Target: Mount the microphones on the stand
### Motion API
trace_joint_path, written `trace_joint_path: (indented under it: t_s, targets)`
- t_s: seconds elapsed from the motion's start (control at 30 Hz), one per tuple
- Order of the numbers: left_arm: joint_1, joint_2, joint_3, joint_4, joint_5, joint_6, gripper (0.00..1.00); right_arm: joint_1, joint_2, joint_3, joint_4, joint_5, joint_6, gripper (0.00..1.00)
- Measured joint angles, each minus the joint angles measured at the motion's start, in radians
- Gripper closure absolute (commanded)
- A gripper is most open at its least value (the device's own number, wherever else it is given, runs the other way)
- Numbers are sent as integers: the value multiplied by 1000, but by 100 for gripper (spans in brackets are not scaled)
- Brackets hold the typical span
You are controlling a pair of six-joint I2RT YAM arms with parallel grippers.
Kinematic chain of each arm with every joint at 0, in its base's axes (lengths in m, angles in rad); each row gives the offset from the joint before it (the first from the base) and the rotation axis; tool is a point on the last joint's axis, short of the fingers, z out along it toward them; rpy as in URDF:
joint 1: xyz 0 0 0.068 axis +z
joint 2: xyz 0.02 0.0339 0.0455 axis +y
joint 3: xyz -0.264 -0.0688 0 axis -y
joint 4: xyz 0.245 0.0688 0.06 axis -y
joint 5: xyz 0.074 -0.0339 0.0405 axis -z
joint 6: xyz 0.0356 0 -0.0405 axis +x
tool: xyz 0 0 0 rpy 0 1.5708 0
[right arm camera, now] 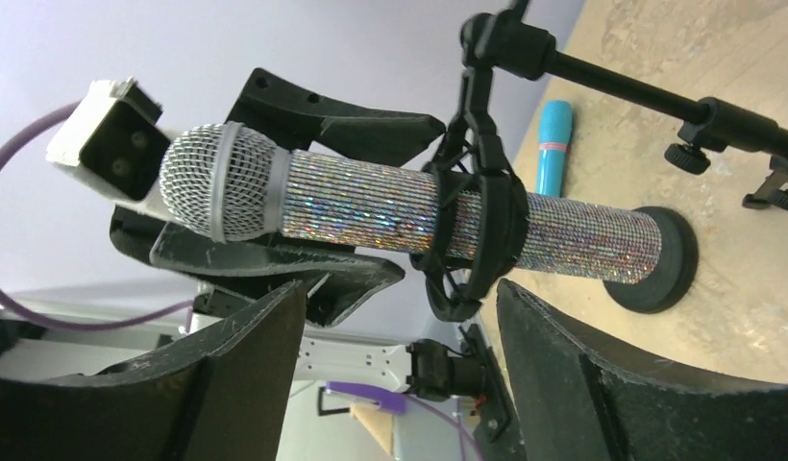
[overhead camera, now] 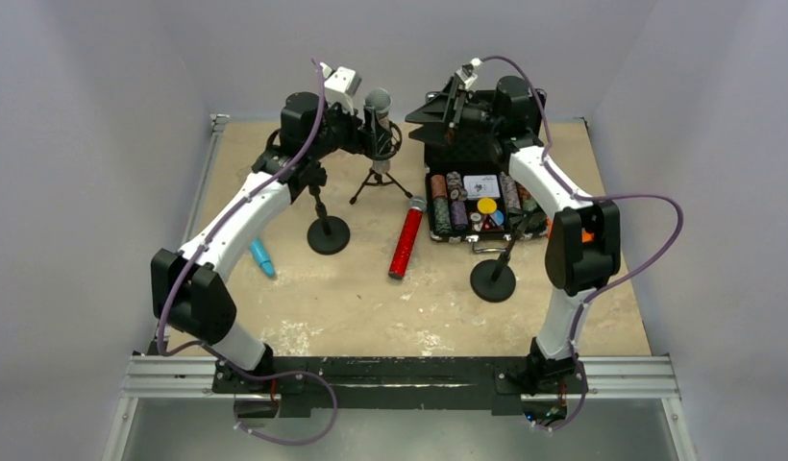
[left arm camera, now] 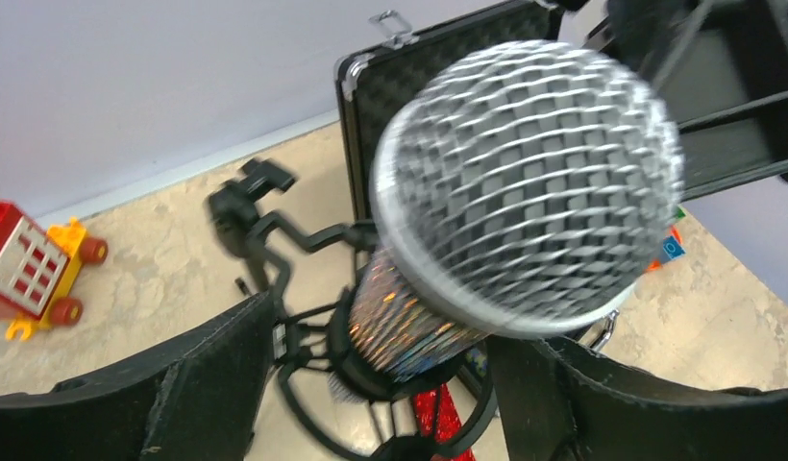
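Silver-glitter mesh-headed microphone (right arm camera: 371, 206): seated in black ring-clip stand (right arm camera: 496, 206).
Left gripper (left arm camera: 381, 331): jaws spread, glittery body flanked.
Right gripper (right arm camera: 400, 290): jaws spread, microphone untouched.

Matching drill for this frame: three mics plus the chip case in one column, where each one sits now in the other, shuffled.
Things
1. silver-glitter microphone
2. red-glitter microphone
3. light-blue microphone
4. chip case

Places
A. lying flat at the left side of the table
B. open, at the far right of the table
C. seated in the black ring mount
D. lying flat near the middle of the table

Pairs: 1-C, 2-D, 3-A, 4-B
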Motion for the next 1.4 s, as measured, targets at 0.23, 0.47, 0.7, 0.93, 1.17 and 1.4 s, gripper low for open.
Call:
trace_joint_path:
  t_s: [0.23,0.47,0.7,0.93,1.17,1.4]
  targets:
    - [8,-66,3,-121,-34,-3,1,-19,-32,64,-122,-68,-200,15]
    - [13,-215,-1,-168,-99,-3,1,-20,-60,182,-426,-102,-577,14]
    - [19,-401,-44,-200,-124,-3,1,-43,-190,200,-605,-98,-822,14]
    - [21,-516,-146,-320,-84,-4,1,-53,-277,221,-779,-87,-1079,12]
    - [21,-727,-292,-436,-39,-15,1,-56,-462,174,-926,-39,-1339,6]
    - [21,-908,-404,-492,24,-109,1,-84,-779,-3,-963,-21,-1506,1]
